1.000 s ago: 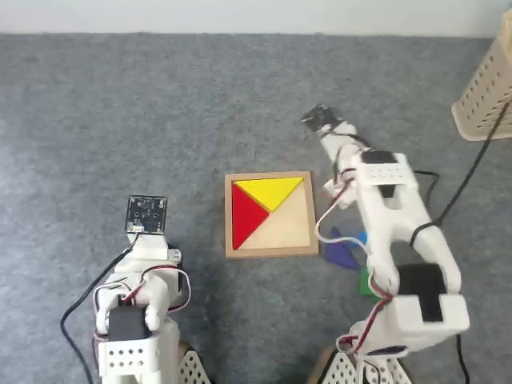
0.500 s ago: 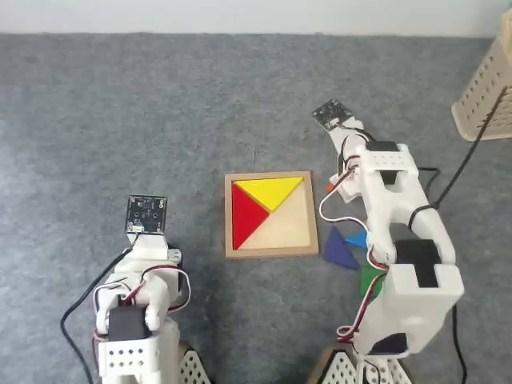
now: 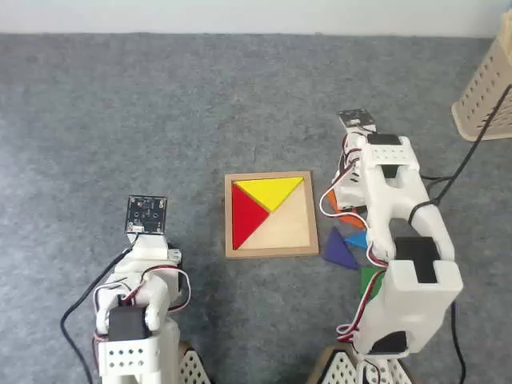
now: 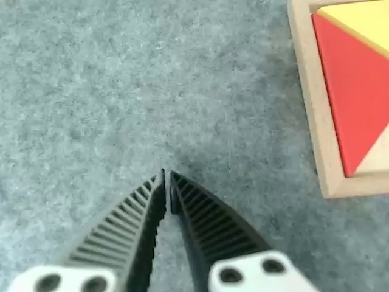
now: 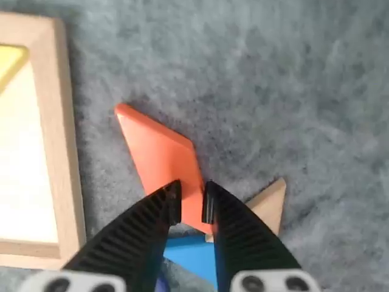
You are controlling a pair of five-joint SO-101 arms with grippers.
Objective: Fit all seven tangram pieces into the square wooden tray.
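Right gripper (image 5: 191, 198): fingers a narrow gap apart, not clamped. The tips hang over the near end of the orange parallelogram (image 5: 161, 159), and orange shows in the slot between them. The parallelogram lies flat on the grey carpet (image 5: 292, 79), just beside the square wooden tray (image 5: 58, 121) but outside its rim. A pale tan triangle (image 5: 270, 204) pokes out just beside the parallelogram's near end, and a blue piece (image 5: 191, 255) sits under the fingers' base.

Left gripper (image 4: 165, 177): fingers closed together, tips meeting, nothing between them. It hangs over bare carpet, with the tray's corner (image 4: 307, 103) off to one side.

High view: the tray (image 3: 270, 253) sits between the two arms. The red triangle (image 3: 246, 214) and yellow triangle (image 3: 270, 190) are seated inside, meeting along one edge, and the rest of the floor is bare wood. A purple triangle (image 3: 338, 250), the blue piece (image 3: 358, 238) and a green piece (image 3: 370, 280) lie outside, partly under the right arm (image 3: 400, 216). A beige basket (image 3: 488, 88) stands at the far edge.
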